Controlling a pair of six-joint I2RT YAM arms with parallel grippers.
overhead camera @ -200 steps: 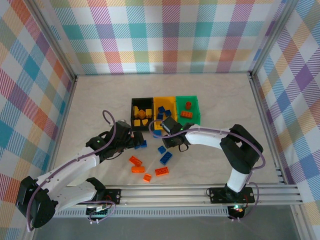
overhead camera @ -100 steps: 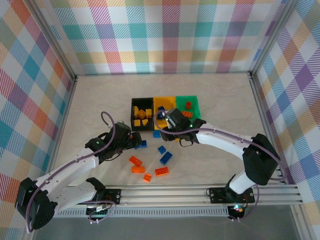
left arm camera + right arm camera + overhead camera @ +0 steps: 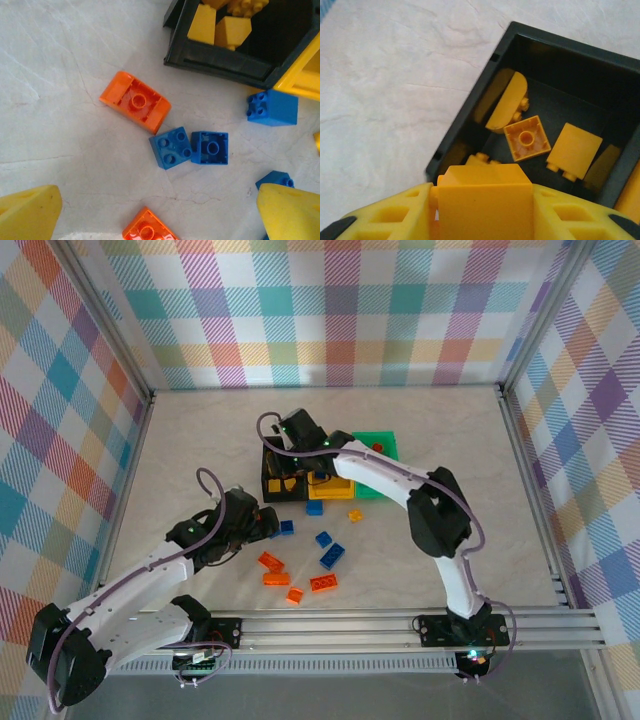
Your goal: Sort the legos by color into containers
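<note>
My right gripper (image 3: 482,212) is shut on a yellow lego (image 3: 482,187) and hangs over the near-left corner of the black container (image 3: 470,115), which holds several yellow legos. From above, that gripper (image 3: 296,445) is over the black container (image 3: 268,472); the yellow container (image 3: 340,487) and the green container (image 3: 385,480) adjoin it on the right. My left gripper (image 3: 160,217) is open above the table, just short of two blue legos (image 3: 170,147) lying side by side. An orange lego (image 3: 135,101) lies beyond them.
Loose blue legos (image 3: 332,556) and orange legos (image 3: 323,583) lie scattered in front of the containers, and a yellow one (image 3: 355,515) sits near the yellow container. The green container holds orange legos (image 3: 377,450). Checked walls enclose the table, with a metal rail along the near edge.
My right arm has swung from the table in front of the containers up and left to the black one, carrying the yellow lego. The left arm has hardly moved.
</note>
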